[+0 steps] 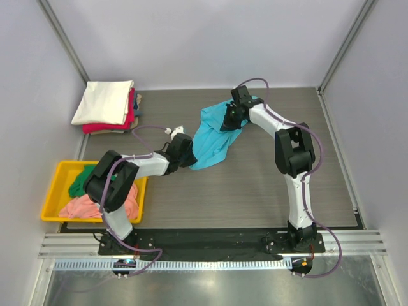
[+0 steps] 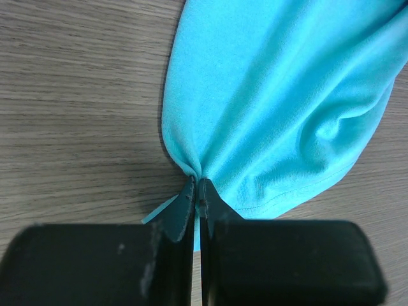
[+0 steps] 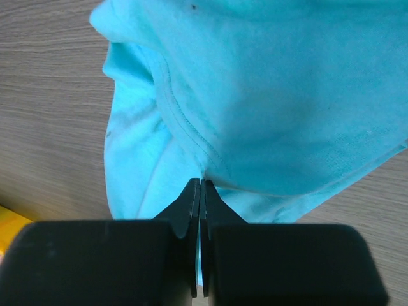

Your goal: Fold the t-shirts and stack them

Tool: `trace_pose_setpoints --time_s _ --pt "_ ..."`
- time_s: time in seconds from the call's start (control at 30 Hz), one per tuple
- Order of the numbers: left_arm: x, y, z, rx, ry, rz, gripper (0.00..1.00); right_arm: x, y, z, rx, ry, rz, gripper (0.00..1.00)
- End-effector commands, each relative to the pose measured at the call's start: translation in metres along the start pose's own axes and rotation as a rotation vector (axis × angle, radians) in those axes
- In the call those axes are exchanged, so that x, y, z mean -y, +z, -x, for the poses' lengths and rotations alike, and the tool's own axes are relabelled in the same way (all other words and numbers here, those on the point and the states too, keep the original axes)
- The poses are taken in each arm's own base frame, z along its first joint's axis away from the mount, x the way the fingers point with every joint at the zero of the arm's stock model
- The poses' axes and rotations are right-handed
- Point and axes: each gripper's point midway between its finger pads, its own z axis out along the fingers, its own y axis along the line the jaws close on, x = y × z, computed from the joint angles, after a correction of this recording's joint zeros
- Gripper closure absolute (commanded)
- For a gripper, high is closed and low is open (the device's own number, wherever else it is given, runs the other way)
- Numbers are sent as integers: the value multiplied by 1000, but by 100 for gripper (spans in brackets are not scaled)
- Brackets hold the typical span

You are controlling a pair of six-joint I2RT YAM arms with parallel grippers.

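The turquoise-blue t-shirt point(image 1: 213, 137) lies crumpled under my two grippers on the middle of the table. My left gripper point(image 1: 191, 158) is shut on its lower edge; the left wrist view shows the cloth point(image 2: 280, 95) bunched at the fingertips point(image 2: 199, 182). My right gripper point(image 1: 229, 121) is shut on a fold in its middle; the right wrist view shows the cloth point(image 3: 274, 95) pinched at the tips point(image 3: 201, 182). A folded stack sits at the back left, a cream-white shirt point(image 1: 103, 101) on top of a red one point(image 1: 105, 127). Salmon-pink point(image 1: 95, 205) and green point(image 1: 81, 182) shirts lie in the tray.
A yellow plastic tray point(image 1: 54, 191) stands at the near left, beside my left arm's base. Grey walls close the table at the back and sides. A metal rail runs along the near edge.
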Motion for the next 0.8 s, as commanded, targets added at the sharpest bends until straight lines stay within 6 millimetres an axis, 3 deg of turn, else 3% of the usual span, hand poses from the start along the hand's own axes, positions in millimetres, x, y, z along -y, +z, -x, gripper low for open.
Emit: trace_pose_setpoints --time_s 0.0,0.5,0.57,0.63,0.77 --pt "-56 -3 -35 -100 69 194 100 -15 -7 12 29 -8 33 98" --pt "-58 -3 -34 -97 72 202 100 -19 -24 19 51 -27 20 98" --pt "-59 -2 -35 -98 74 203 100 -18 -25 19 50 -27 13 60" --pt "-59 -2 -35 -97 74 204 100 -18 -29 19 54 -27 12 41" --pt "-59 -1 -36 -101 76 205 100 -18 -35 20 66 -36 4 39"
